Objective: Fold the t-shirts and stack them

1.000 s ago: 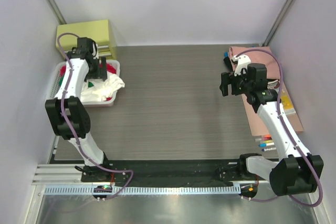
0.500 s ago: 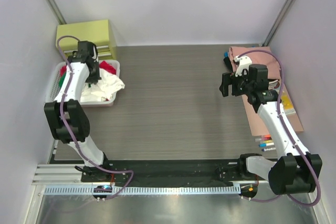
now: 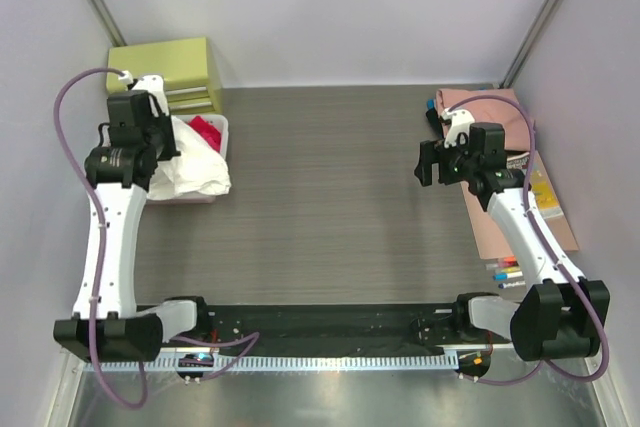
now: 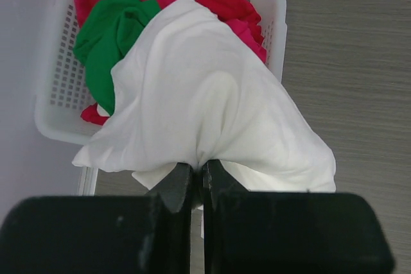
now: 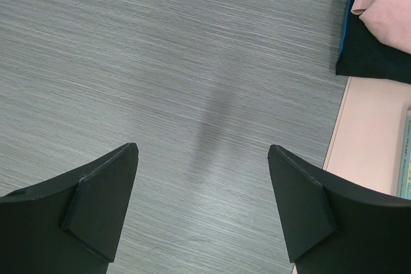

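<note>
Left wrist: white t-shirt [image 4: 212, 107] pinched in jaws, hiding much of basket [image 4: 50, 97].

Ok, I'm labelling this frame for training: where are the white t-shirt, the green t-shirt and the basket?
white t-shirt [image 4: 212, 101]: left wrist view, middle of the draped cloth.
green t-shirt [image 4: 112, 36]: left wrist view, its bunched middle.
basket [image 4: 54, 88]: left wrist view, slotted left wall.

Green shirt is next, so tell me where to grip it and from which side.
Probably pinch the raised fold of the green shirt, coming straight down: the basket walls block the sides, and the white shirt lies over one side of it.
</note>
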Controlling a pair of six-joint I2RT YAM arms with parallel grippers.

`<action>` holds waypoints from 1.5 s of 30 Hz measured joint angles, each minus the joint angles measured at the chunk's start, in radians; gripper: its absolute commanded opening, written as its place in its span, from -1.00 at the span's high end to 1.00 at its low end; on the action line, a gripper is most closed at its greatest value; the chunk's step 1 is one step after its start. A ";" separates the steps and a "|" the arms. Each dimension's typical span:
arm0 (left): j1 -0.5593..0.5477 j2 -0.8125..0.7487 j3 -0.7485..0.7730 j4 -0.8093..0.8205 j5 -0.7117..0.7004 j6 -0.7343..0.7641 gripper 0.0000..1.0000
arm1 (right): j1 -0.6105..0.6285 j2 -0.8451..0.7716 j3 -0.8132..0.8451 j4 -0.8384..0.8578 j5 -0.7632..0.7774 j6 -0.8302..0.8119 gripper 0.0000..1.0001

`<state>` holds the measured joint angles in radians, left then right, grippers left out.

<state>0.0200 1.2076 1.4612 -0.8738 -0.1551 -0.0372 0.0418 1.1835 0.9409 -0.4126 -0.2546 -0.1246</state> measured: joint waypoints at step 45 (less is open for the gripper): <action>0.780 -0.381 0.479 0.090 0.972 -0.252 0.99 | -0.001 0.034 -0.031 0.001 -0.011 -0.001 -0.75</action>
<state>0.7998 0.8261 1.9404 -0.7834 0.8169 -0.2893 0.0410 1.2179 0.9096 -0.4114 -0.2661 -0.1253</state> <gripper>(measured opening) 0.025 0.876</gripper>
